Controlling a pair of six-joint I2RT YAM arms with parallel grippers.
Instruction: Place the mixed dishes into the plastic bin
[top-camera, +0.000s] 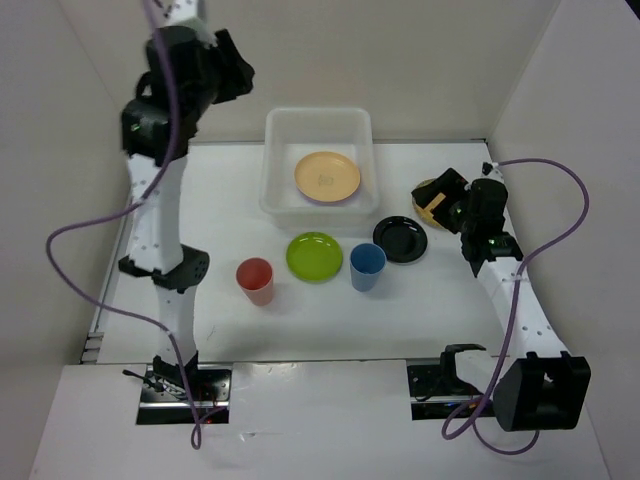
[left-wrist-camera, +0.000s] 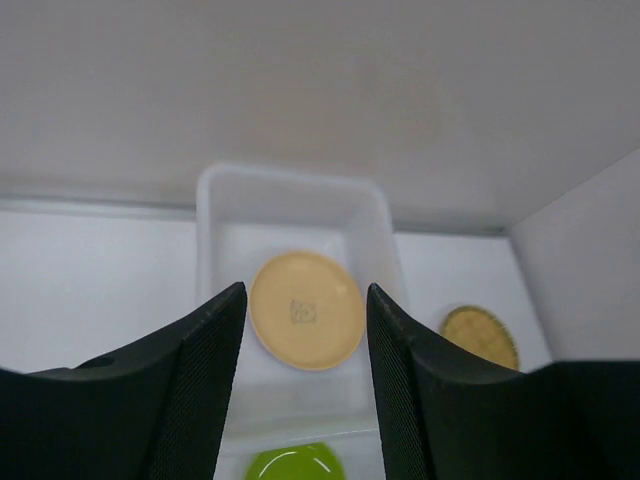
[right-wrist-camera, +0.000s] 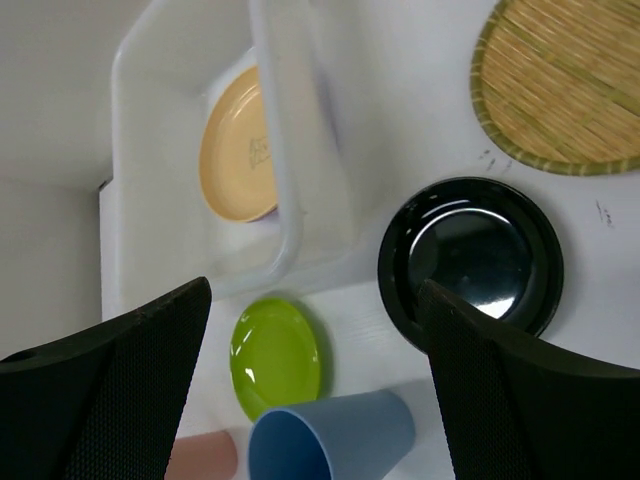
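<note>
The translucent white plastic bin (top-camera: 270, 170) stands at the back centre and holds a peach-orange plate (top-camera: 327, 176), with a lavender edge (top-camera: 318, 201) showing beneath it. On the table in front are a lime green plate (top-camera: 314, 256), a black plate (top-camera: 401, 239), a blue cup (top-camera: 367, 266) and a red cup (top-camera: 255, 281). A tan woven disc (top-camera: 428, 208) is partly hidden under my right gripper (top-camera: 447, 187), which is open and empty above it. My left gripper (top-camera: 235, 75) is open and empty, high at the bin's back left.
White walls enclose the table at the back, left and right. The left wrist view shows the bin (left-wrist-camera: 215, 230), the peach plate (left-wrist-camera: 306, 310) and the disc (left-wrist-camera: 480, 335). The right wrist view shows the black plate (right-wrist-camera: 470, 260), blue cup (right-wrist-camera: 335, 440) and lime plate (right-wrist-camera: 275, 355).
</note>
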